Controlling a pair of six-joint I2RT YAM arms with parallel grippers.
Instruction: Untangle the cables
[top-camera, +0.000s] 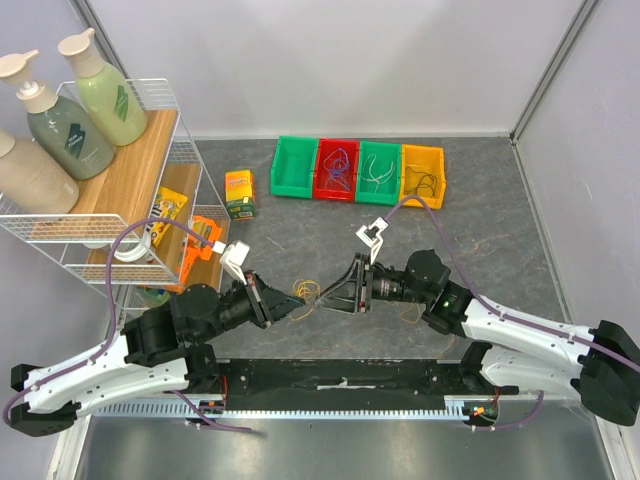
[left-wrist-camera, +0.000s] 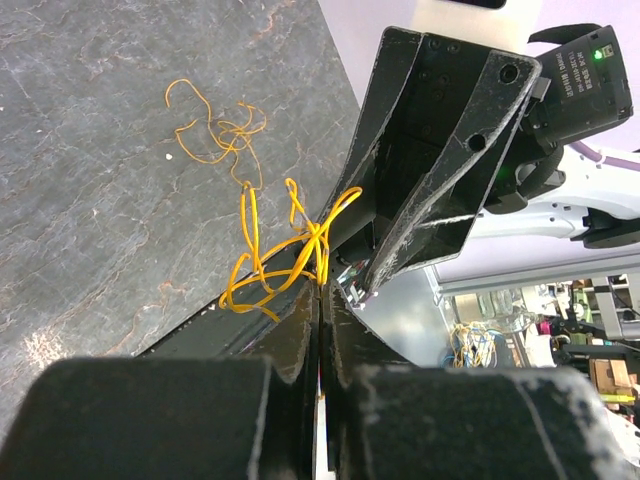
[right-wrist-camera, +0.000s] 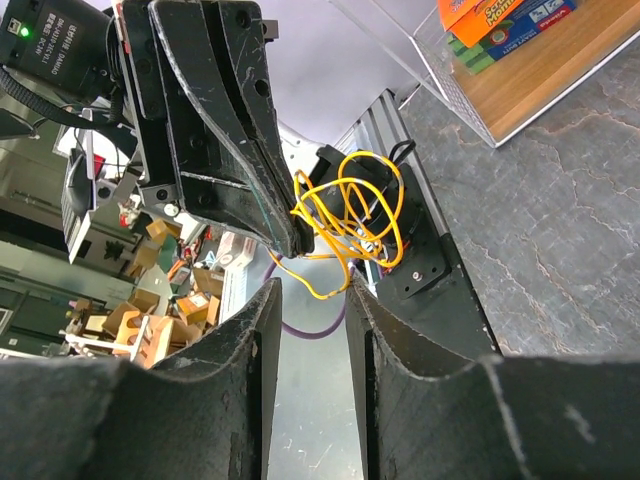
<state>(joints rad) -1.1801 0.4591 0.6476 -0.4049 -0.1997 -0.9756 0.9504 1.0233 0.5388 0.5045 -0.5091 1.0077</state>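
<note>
left gripper (left-wrist-camera: 320, 292): clenched on yellow cables (left-wrist-camera: 285, 250) by tabletop's (left-wrist-camera: 90, 230) near edge | right gripper (right-wrist-camera: 312, 290): parted, strand end at gap | loose yellow cable (left-wrist-camera: 215, 125): clear in left wrist view | overhead: grip point hidden

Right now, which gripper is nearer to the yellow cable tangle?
Left. The left gripper is shut on the yellow cable tangle. The right gripper is open just beside it, a loop's end between its fingertips, not pinched.

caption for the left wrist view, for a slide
Left gripper shut on a tangle of thin yellow wires, open right gripper beside it.
</note>
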